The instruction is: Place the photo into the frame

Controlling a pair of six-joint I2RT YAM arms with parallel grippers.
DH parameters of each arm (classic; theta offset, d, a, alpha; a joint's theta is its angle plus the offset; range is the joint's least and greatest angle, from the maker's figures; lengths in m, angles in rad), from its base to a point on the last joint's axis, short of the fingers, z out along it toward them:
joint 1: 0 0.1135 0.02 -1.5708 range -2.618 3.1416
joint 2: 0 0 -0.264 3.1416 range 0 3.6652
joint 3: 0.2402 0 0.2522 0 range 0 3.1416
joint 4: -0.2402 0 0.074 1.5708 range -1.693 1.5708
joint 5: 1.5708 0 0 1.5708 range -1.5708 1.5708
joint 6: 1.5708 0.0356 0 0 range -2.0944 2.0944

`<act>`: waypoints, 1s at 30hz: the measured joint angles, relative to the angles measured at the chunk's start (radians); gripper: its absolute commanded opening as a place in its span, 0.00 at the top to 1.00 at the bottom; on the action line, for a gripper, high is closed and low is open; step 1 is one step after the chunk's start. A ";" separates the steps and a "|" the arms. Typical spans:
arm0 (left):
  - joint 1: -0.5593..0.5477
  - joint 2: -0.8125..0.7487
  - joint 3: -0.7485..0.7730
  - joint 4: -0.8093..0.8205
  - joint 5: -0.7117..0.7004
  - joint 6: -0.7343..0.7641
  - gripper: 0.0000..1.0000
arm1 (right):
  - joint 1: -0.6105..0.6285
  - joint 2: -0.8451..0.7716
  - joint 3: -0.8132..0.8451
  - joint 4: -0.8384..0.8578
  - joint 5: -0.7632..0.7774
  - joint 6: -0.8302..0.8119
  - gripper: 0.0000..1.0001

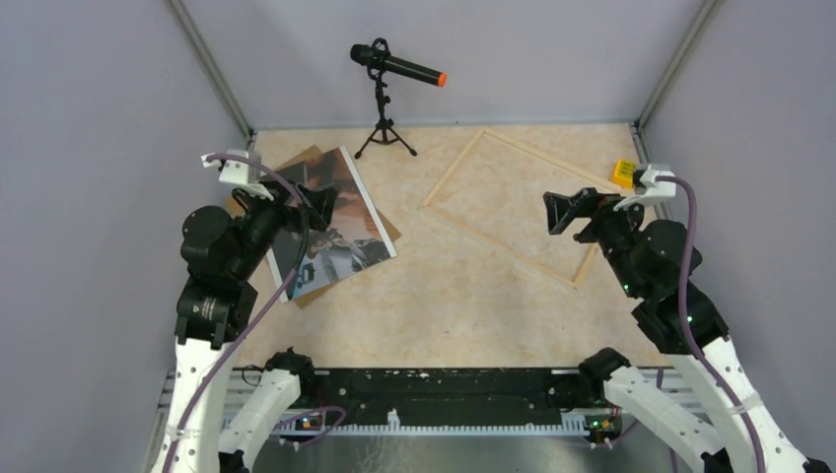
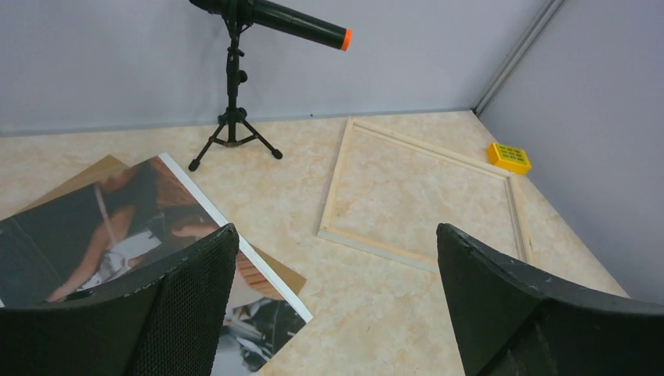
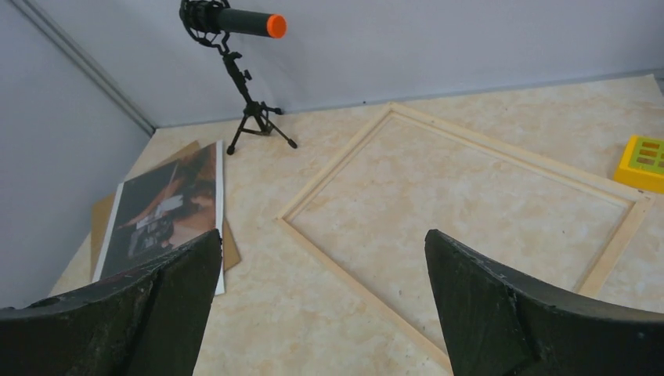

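top view: photo lies flat on the left of the table, on top of a brown backing board, well apart from the frame, which lies empty on the right. left gripper hangs over the photo, right gripper over the frame's right part. microphone on a tripod at the back, yellow block just beside the frame's far corner.
left wrist view: jaws spread wide, nothing between them; photo lower left, frame ahead.
right wrist view: jaws spread wide, nothing held; frame straight below and ahead, photo far left.
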 measured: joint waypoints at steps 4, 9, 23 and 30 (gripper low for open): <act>0.000 0.031 0.000 -0.007 0.005 0.006 0.02 | 0.000 0.063 -0.005 0.009 0.003 -0.002 0.01; 0.000 0.079 -0.019 -0.012 0.032 0.008 0.02 | 0.000 0.173 -0.036 0.060 -0.053 -0.026 0.01; 0.000 0.168 -0.127 -0.108 0.093 0.065 0.02 | -0.073 0.822 0.018 0.057 -0.089 0.057 0.01; 0.000 0.152 -0.183 -0.110 0.120 0.080 0.02 | -0.319 0.945 0.014 0.061 -0.156 0.169 0.01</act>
